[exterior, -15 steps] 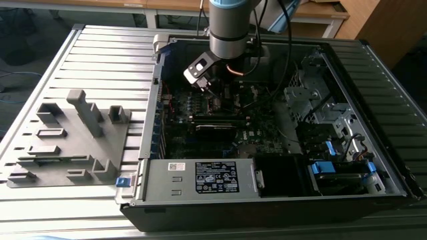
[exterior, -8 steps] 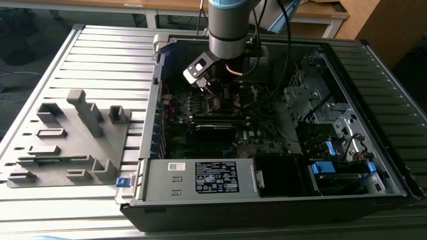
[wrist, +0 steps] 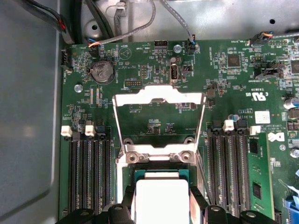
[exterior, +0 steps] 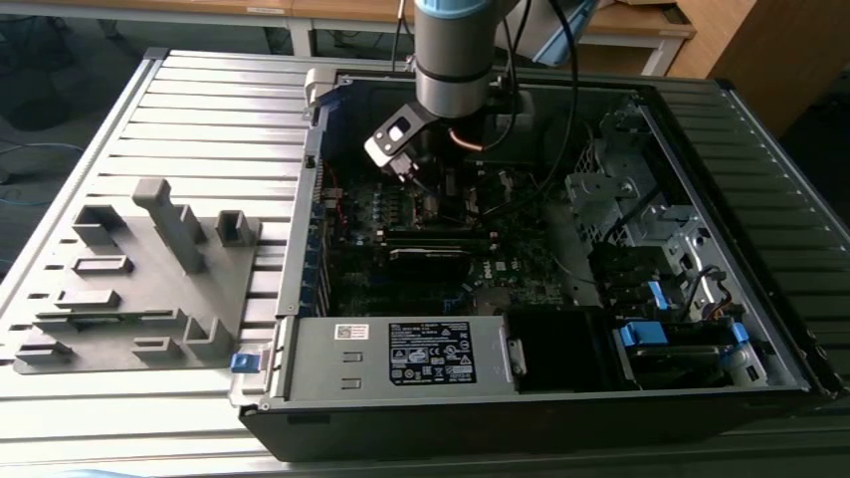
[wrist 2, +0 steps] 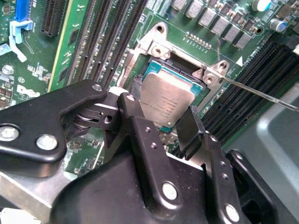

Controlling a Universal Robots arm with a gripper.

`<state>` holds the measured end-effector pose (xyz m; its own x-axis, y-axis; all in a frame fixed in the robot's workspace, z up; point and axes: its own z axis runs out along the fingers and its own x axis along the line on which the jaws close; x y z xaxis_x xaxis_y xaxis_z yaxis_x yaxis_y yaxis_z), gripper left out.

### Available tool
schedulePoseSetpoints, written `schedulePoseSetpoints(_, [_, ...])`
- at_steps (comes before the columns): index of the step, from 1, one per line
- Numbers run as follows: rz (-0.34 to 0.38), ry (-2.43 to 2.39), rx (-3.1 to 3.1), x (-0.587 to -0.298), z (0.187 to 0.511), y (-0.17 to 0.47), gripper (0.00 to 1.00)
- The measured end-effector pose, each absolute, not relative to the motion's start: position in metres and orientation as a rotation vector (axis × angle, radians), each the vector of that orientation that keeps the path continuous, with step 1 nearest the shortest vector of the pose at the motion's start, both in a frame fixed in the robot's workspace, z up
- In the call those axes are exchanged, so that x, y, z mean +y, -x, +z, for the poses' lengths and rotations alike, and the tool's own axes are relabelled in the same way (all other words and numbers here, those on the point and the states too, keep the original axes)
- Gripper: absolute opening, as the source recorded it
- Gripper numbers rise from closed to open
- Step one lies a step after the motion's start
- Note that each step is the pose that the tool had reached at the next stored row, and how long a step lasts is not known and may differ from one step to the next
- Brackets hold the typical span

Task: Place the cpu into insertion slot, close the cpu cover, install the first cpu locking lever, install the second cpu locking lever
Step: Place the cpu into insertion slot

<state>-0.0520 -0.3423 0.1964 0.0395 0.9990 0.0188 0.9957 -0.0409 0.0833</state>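
an open computer case (exterior: 783, 383) lies on a slatted metal counter (exterior: 199, 110), with a grey moulded fixture (exterior: 146, 269) just beside it on the exterior view's left. the arm (exterior: 459, 60) reaches down into the case over the green motherboard (wrist: 140, 60).

in the second wrist view the tool (wrist 2: 163, 116) has its two black fingers (wrist 2: 135, 126) closed against opposite edges of the cpu (wrist 2: 170, 98), so it is clamped on the chip. the cpu's dull grey top faces the camera and it sits directly over the insertion slot (wrist 2: 163, 63). a dark strip of the slot shows past its far edge. whether the chip is fully seated or a little above the slot i cannot tell (it looks slightly tilted against the rim). in the first wrist view the same chip (wrist: 161, 196) reads as a pale square between the fingertips.

the cpu cover (wrist: 159, 94) stands swung open beyond the slot, and the board shows through its big square window. a thin metal rod (wrist 2: 261, 93) runs out from the corner of the socket bracket, lifted free of the board. rows of black memory slots (wrist: 88, 172) flank the socket on both sides, and a round coin battery (wrist: 101, 71) sits well apart near the board's far edge. a metal box with a white label (exterior: 398, 354) fills the near corner of the case.
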Motion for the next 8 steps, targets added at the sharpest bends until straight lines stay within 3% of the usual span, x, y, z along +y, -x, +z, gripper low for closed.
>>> schedulePoseSetpoints(8, [0.111,-2.231,2.143,-0.342,0.1949,0.052,0.54])
